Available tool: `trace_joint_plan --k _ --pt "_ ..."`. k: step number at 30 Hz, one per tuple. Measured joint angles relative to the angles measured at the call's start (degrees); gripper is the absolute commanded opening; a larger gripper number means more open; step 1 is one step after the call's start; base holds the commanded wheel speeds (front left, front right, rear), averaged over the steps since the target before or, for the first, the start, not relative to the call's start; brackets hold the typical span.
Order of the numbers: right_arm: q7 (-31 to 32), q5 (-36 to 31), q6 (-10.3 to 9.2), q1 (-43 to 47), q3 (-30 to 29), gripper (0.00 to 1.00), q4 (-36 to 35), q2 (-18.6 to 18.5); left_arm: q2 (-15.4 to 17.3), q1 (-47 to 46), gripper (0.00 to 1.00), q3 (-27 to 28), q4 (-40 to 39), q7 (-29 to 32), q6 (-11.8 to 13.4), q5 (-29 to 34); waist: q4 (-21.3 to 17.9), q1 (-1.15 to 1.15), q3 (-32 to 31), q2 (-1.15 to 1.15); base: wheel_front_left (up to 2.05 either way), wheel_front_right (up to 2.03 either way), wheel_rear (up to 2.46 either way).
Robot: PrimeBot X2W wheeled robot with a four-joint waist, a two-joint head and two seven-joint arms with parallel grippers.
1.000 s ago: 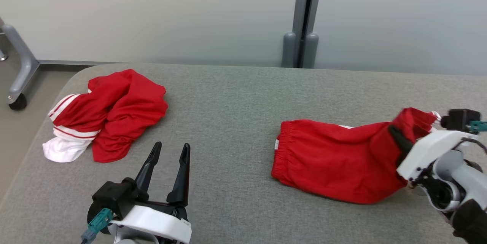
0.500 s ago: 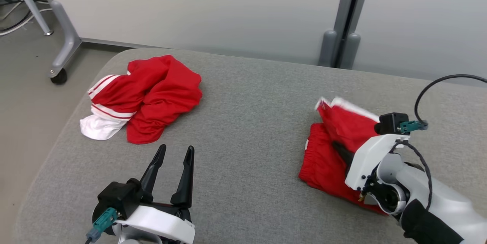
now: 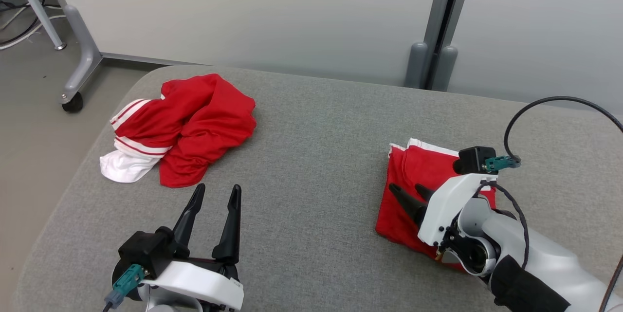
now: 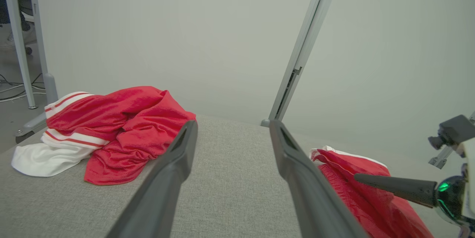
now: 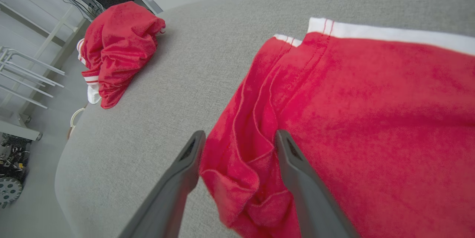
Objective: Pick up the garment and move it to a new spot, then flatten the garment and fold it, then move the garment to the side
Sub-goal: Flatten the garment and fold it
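Observation:
The garment [image 3: 413, 171] is a red pair of shorts with white trim, lying folded in half on the grey padded table [image 3: 316, 156] at the right. My right gripper [image 3: 405, 188] hovers open just over its left edge, and in the right wrist view a bunched red fold [image 5: 241, 178] lies loose between the spread fingers of the right gripper [image 5: 240, 134]. The garment [image 5: 371, 119] spreads flat to the right there. My left gripper [image 3: 219, 188] stands open and empty near the table's front left. In the left wrist view, the left gripper [image 4: 233, 123] points between both red cloths, with the garment [image 4: 345, 189] at the right.
A second red garment with white stripes [image 3: 185, 127] lies crumpled at the table's back left, also seen as a red heap [image 4: 118, 126] and a red heap [image 5: 118, 45]. A grey frame leg on a caster [image 3: 73, 102] stands on the floor left. A partition post [image 3: 428, 68] rises behind.
My right gripper carried the garment's end leftward over its other half, then opened and let go. The garment now lies doubled. The head camera also shifted. My left gripper stayed put.

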Motion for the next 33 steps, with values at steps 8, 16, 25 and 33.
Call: trace_joint_plan --k 8,16,25,33 --pt "-7.44 1.62 0.00 -0.56 -3.04 1.00 -7.27 -5.82 0.37 0.77 1.00 1.16 -0.99 0.00 0.49 0.08 -2.99 0.00 -0.93 0.00 0.00 0.00 0.00" --pt "-14.91 -0.09 0.00 0.69 -8.34 1.00 -8.72 -16.03 0.18 2.01 1.00 2.68 -2.74 0.00 0.73 0.75 -5.41 0.00 -1.08 0.00 0.00 0.00 0.00" --pt "-15.53 -22.01 0.01 14.35 -33.39 1.00 -19.96 -15.21 -0.03 5.17 1.00 8.94 -6.44 0.00 0.92 3.56 -9.11 0.00 -1.71 0.00 0.00 0.00 0.00" --pt "-15.55 -40.25 0.01 30.20 -49.11 1.00 -33.39 -5.76 -1.23 7.31 1.00 13.66 -8.46 0.00 0.14 8.17 -11.22 0.00 -1.92 0.00 0.00 0.00 0.00"
